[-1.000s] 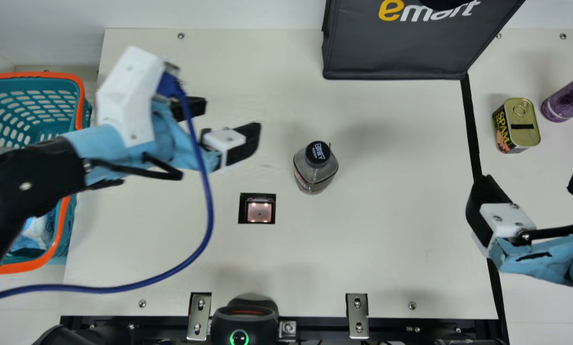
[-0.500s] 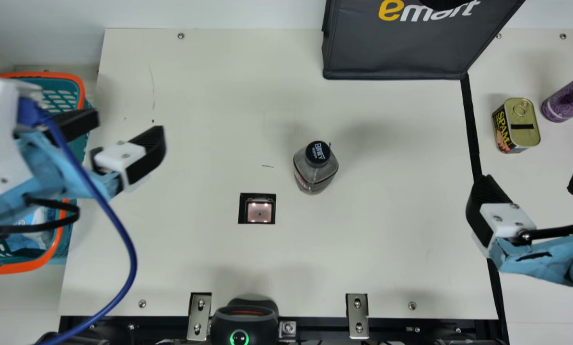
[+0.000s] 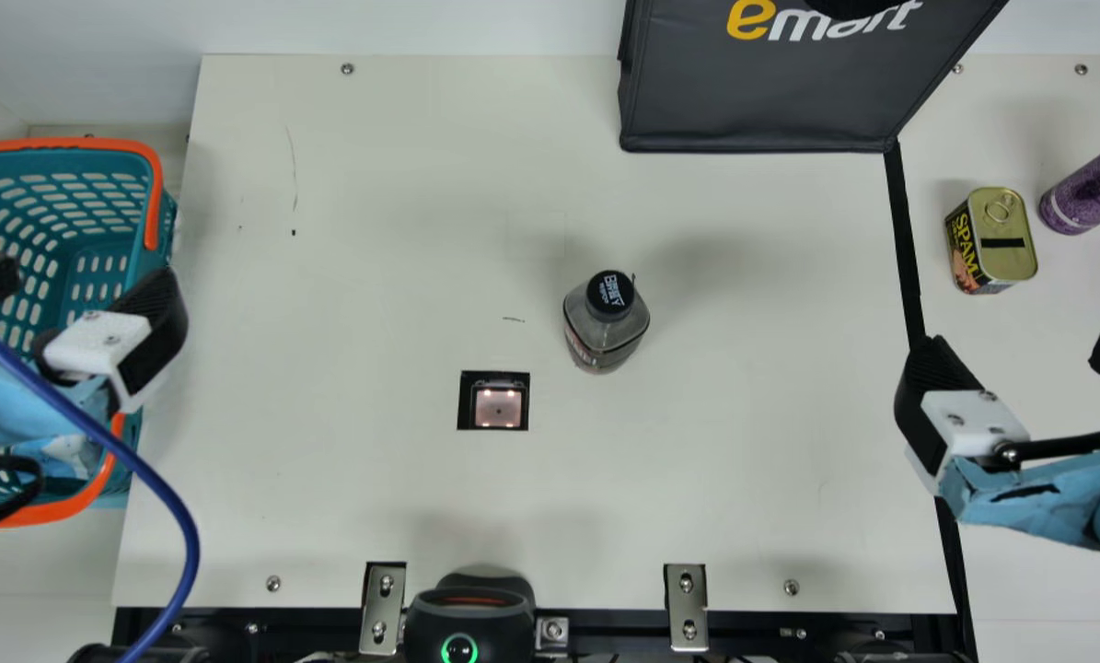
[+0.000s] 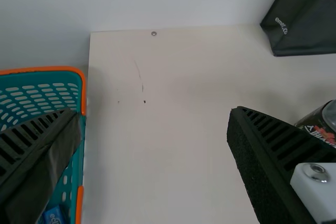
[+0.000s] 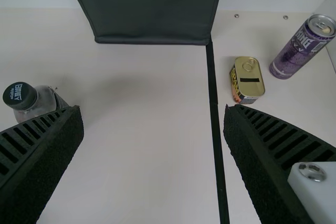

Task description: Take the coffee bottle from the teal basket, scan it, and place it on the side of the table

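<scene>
A clear coffee bottle (image 3: 605, 322) with a black cap stands upright on the mid-table, right of the square scanner window (image 3: 498, 408). My left gripper (image 3: 82, 276) is open over the right part of the teal basket (image 3: 98, 189), far left of the bottle. In the left wrist view my left gripper (image 4: 155, 119) has nothing between its wide-apart fingers. My right gripper (image 3: 1017, 354) stands open near the black tape line. In the right wrist view the right gripper (image 5: 153, 113) is empty, and the bottle (image 5: 37, 100) is partly behind one finger.
A blue-and-white pack (image 3: 66, 458) lies in the basket. A dark bag (image 3: 761, 101) stands at the back. Right of the tape are a SPAM can (image 3: 1005, 239) and a purple can (image 3: 1093, 189). A black scanner device (image 3: 467, 617) sits at the front edge.
My left gripper has moved left, from above the table near the bottle to over the basket, its blue cable trailing. The bottle and my right arm have stayed still.
</scene>
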`<state>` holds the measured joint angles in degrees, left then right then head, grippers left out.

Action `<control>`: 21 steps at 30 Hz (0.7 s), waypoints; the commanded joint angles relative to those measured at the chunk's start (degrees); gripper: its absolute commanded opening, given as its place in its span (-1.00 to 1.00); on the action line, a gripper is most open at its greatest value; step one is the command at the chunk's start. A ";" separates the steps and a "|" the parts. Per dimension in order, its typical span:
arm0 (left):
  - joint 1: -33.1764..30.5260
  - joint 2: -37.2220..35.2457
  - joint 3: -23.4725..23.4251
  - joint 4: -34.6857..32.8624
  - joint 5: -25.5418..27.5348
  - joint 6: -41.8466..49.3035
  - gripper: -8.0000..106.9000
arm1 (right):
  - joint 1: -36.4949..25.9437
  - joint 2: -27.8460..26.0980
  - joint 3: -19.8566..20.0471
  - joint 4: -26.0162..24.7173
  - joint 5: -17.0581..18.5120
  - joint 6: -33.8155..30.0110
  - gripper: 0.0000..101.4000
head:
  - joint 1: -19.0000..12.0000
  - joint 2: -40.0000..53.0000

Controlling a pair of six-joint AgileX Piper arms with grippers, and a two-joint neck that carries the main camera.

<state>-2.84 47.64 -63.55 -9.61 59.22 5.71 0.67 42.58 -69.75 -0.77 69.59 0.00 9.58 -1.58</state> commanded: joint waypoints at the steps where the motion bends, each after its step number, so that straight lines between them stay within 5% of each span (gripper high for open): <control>1: 0.00 0.00 0.00 0.00 0.00 0.00 0.71 | 0.02 0.05 0.00 -0.02 -0.04 0.02 0.87 | -1.66 0.00; 11: 0.00 0.00 0.00 0.00 0.01 0.00 0.71 | 10.74 0.85 2.08 -2.40 0.31 3.18 0.87 | -1.66 0.00; 21: 0.00 0.00 0.00 0.00 0.01 0.00 0.71 | 17.28 2.23 4.17 0.69 0.31 1.81 0.87 | -1.66 0.00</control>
<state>-2.84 47.64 -63.55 -9.61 59.23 5.71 17.63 44.71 -65.62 -0.54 69.85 1.97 9.58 -1.67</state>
